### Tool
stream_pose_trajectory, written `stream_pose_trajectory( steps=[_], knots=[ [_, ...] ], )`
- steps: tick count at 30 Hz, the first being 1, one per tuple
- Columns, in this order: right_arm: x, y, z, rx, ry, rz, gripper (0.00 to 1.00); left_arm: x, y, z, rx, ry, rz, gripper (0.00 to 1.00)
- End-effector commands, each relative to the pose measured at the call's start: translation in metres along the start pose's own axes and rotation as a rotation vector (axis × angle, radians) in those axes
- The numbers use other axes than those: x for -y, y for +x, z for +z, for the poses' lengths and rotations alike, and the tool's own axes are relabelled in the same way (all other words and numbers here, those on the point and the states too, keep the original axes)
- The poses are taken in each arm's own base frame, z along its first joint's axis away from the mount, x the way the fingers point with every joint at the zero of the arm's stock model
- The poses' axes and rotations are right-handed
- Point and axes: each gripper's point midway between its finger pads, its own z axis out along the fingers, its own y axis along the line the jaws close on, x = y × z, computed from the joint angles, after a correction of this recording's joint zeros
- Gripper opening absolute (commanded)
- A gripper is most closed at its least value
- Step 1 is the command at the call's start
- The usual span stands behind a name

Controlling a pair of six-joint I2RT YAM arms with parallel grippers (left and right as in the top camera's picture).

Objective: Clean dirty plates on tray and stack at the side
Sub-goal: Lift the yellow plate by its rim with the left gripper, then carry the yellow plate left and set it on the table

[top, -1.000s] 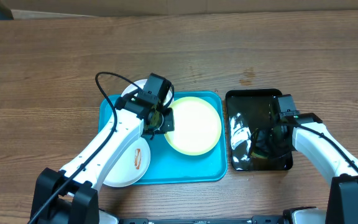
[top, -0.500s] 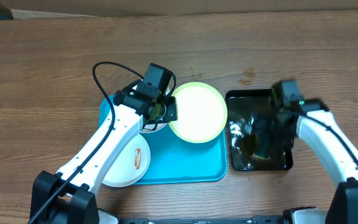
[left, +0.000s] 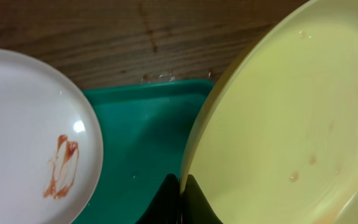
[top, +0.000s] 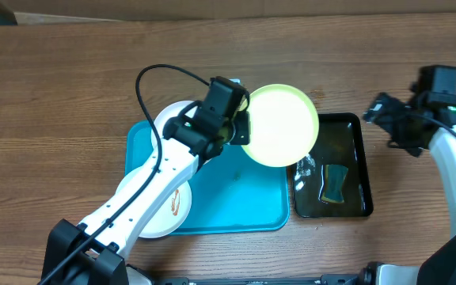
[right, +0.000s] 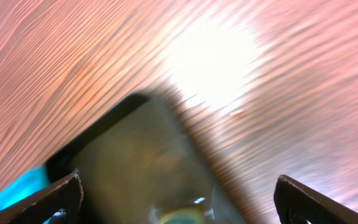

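Transfer of the pale yellow-green plate is the step we judge to be in hand. The left hand is clamped on that plate's left rim and holds it tilted and, as we read it, clear of the surface. It hangs over the far right corner of the turquoise tray and the far left edge of the black tray. In the left wrist view its face shows only a few small droplets and no red smear, so we take it as wiped.

The right hand hovers over the bare bench to the right of the black tray, with its fingers wide apart and nothing between them. A sponge lies inside the black tray.

Two white plates lie on the left of the turquoise tray, one far and one near. Both carry a reddish smear.

The next move, we think, calls for the black tray. We would level the plate, lower it flat and only then part the left fingers. The tilt and the one-sided rim grip could let it slip.
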Motion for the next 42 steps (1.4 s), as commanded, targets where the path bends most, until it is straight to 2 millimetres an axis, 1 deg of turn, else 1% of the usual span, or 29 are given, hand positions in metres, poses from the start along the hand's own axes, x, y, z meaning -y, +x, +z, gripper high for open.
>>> stream_pose_trajectory(
  steps=[1, 4, 8, 13, 17, 21, 26, 33, 37, 42],
  knots=[
    [0.027, -0.022, -0.008, 0.072, 0.079, 0.050, 1.00, 0.016, -0.018, -0.004, 0.091, -0.011, 0.037, 0.04],
    [0.039, -0.027, -0.009, 0.080, 0.091, 0.083, 1.00, 0.029, -0.026, -0.004, 0.153, -0.006, 0.059, 0.04],
    [0.042, -0.029, -0.010, 0.082, 0.094, 0.093, 1.00, 0.041, -0.033, -0.001, 0.206, -0.006, 0.073, 0.04],
    [0.042, -0.029, -0.010, 0.082, 0.094, 0.093, 1.00, 0.052, -0.037, 0.017, 0.240, 0.009, 0.080, 0.04],
    [0.042, -0.029, -0.010, 0.082, 0.094, 0.093, 1.00, 0.058, -0.042, 0.032, 0.273, 0.007, 0.082, 0.04],
    [0.042, -0.029, -0.010, 0.082, 0.094, 0.093, 1.00, 0.070, -0.049, 0.038, 0.322, 0.023, 0.159, 0.04],
    [0.042, -0.029, -0.010, 0.082, 0.094, 0.093, 1.00, 0.082, -0.061, 0.027, 0.440, -0.060, 0.302, 0.04],
    [0.042, -0.029, -0.010, 0.082, 0.094, 0.093, 1.00, 0.105, -0.063, 0.003, 0.567, -0.243, 0.590, 0.04],
    [0.042, -0.029, -0.010, 0.082, 0.094, 0.093, 1.00, 0.111, -0.065, -0.010, 0.614, -0.347, 0.697, 0.04],
    [0.042, -0.029, -0.010, 0.082, 0.094, 0.093, 1.00, 0.116, -0.069, -0.020, 0.643, -0.425, 0.798, 0.04]
  ],
)
